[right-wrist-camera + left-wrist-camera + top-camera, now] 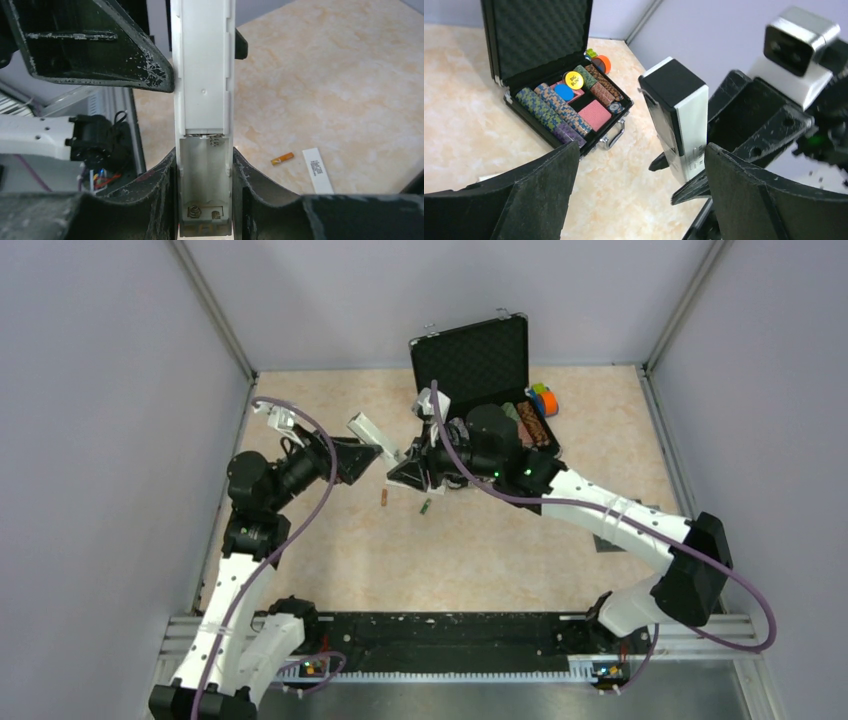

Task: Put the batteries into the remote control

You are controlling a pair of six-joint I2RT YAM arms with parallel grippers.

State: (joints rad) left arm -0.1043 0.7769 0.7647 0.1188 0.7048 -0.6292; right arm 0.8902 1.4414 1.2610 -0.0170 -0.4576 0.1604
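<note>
The white remote control (202, 75) stands lengthwise between the fingers of my right gripper (205, 160), which is shut on its lower end. Its battery compartment (205, 175) faces the camera, uncovered, showing only bare springs. In the top view the remote control (372, 433) hangs above the table between both arms. My left gripper (639, 195) is open wide around the remote control's (679, 120) far end, with its right finger close beside it. A brownish-red battery (384, 498) and a green battery (425, 505) lie on the table below. The brownish-red battery (282, 158) also shows in the right wrist view.
An open black case (480, 370) of poker chips (569, 107) sits at the back, just behind the right arm. Coloured toy pieces (543, 400) lie by its right side. A thin white cover strip (317, 170) lies on the table next to the brownish-red battery.
</note>
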